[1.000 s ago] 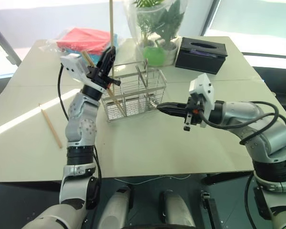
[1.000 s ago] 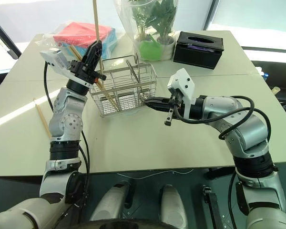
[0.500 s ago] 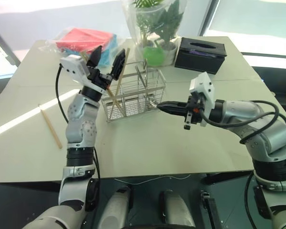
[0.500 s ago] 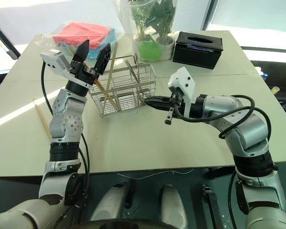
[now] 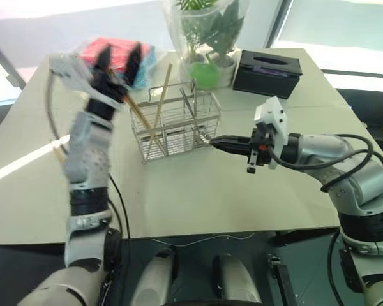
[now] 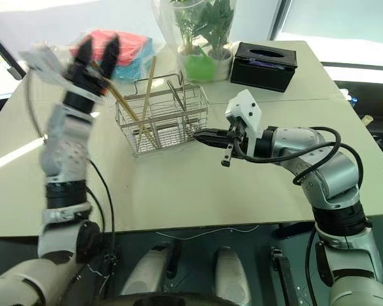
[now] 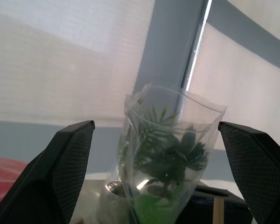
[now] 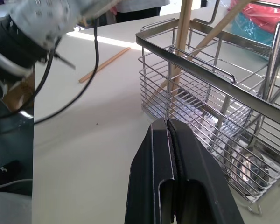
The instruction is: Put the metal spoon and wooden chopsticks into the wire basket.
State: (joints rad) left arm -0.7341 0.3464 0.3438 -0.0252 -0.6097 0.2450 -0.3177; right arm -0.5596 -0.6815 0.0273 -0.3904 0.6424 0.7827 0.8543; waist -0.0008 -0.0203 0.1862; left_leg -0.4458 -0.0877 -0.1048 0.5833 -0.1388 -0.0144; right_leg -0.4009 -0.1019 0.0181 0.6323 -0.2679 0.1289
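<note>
The wire basket [image 5: 176, 125] stands mid-table. Three wooden chopsticks lean inside its left end, one [image 5: 160, 102] tilted toward the plant, the other [image 5: 139, 113] two crossing it. A fourth chopstick [image 8: 105, 64] lies flat on the table left of the basket. The metal spoon [image 8: 246, 169] appears to stand in the compartment at the basket's right end, bowl down. My left gripper [image 5: 118, 62] is open and empty, raised above and left of the basket. My right gripper [image 5: 216, 143] is shut and empty, its tip just off the basket's right end.
A potted plant in a clear bag [image 5: 207, 38] and a black tissue box [image 5: 269, 71] stand behind the basket. A red and blue packet [image 5: 118, 50] lies at the back left, behind my left gripper. The table's front edge [image 5: 198, 234] runs below the arms.
My left gripper opened and let go of the upright chopstick, which dropped into the basket and now leans there. The left hand then rose and swung left. The right arm stayed still.
</note>
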